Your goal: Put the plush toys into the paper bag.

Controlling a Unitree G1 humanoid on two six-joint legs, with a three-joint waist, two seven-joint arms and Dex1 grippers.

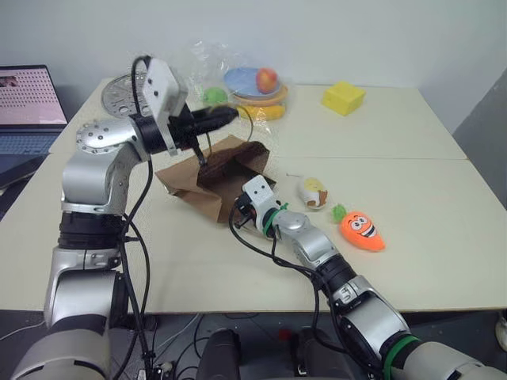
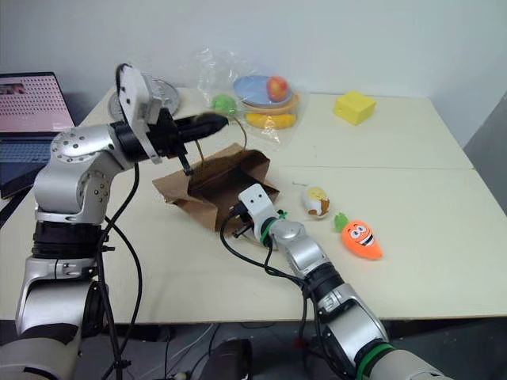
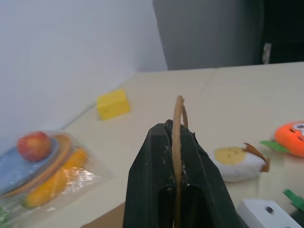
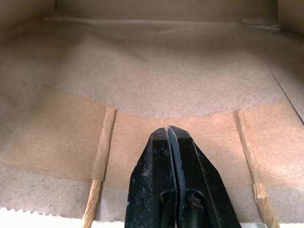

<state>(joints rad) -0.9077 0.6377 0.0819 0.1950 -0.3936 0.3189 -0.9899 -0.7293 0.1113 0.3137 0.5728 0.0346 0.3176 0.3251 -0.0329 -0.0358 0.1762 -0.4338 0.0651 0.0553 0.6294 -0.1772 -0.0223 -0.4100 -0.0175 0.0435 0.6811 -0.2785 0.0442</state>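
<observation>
Brown paper bag (image 1: 212, 178) lies open at frame centre-left on the table (image 1: 412, 142). Left gripper (image 1: 230, 115), above the bag, is clamped on a cord handle (image 3: 178, 137). Right gripper (image 4: 169, 131), fingers pressed together and empty, reaches inside the bag's mouth. Just right of centre: white-and-yellow plush (image 1: 314, 192), then orange carrot plush (image 1: 362, 230), both on the table outside the bag.
</observation>
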